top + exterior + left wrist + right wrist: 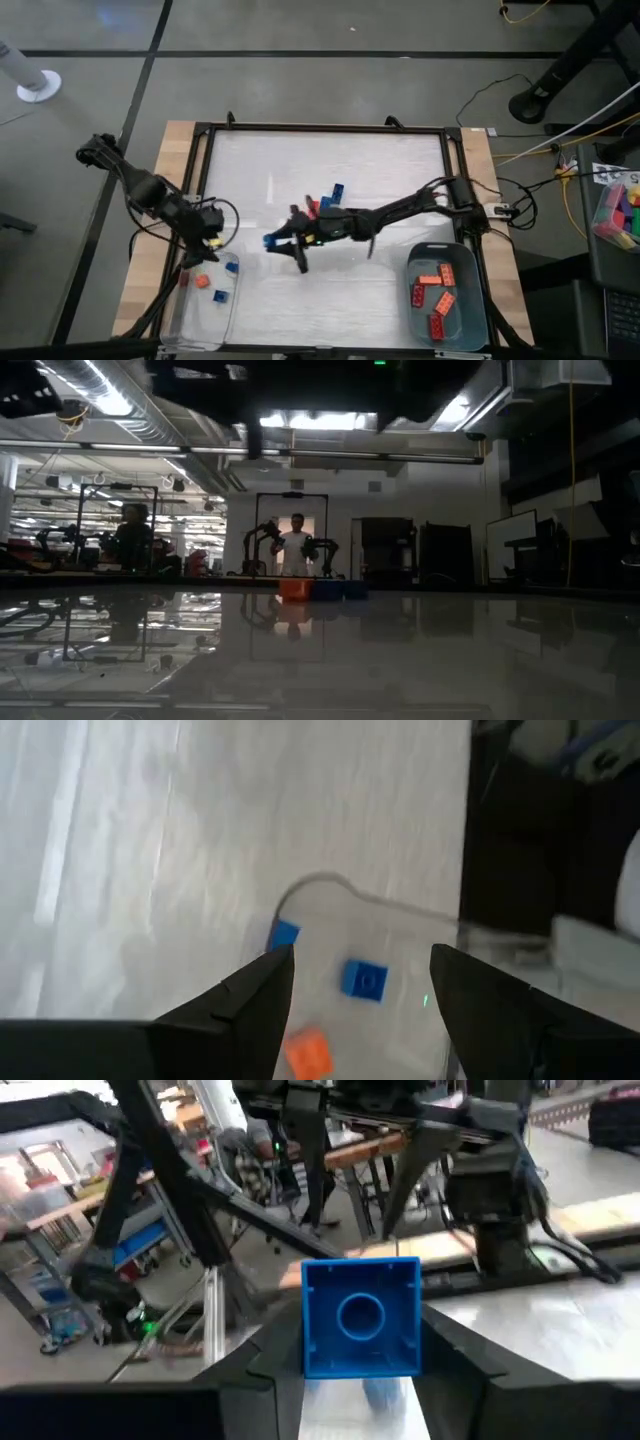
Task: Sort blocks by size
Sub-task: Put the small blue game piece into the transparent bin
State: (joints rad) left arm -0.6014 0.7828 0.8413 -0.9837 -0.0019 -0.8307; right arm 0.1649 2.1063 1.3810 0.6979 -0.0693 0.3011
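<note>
My right gripper [280, 240] reaches to the table's middle and is shut on a small blue square brick [360, 1318]. My left gripper [207, 260] hangs open and empty over the left clear tray [205, 325]. That tray holds two blue bricks [364, 979] [285, 933] and an orange one [308, 1052], all flat on its floor. A red brick [313, 207] and two blue bricks [338, 190] lie on the table beside the right arm. In the low view they show as an orange-red brick [293, 589] and blue bricks [328, 589]. My right gripper pinches the blue brick by two opposite side walls [310, 1350] between its two fingers. The fingers lie about level and come from the table's right side. The brick's studded face points away from the wrist, and the brick is clear of the table.
A grey tray [470, 320] at the near right holds several longer red and orange bricks [440, 290]. A black frame [320, 128] runs round the white table top. A box of pink, green and yellow bricks [620, 215] stands off the table at the right.
</note>
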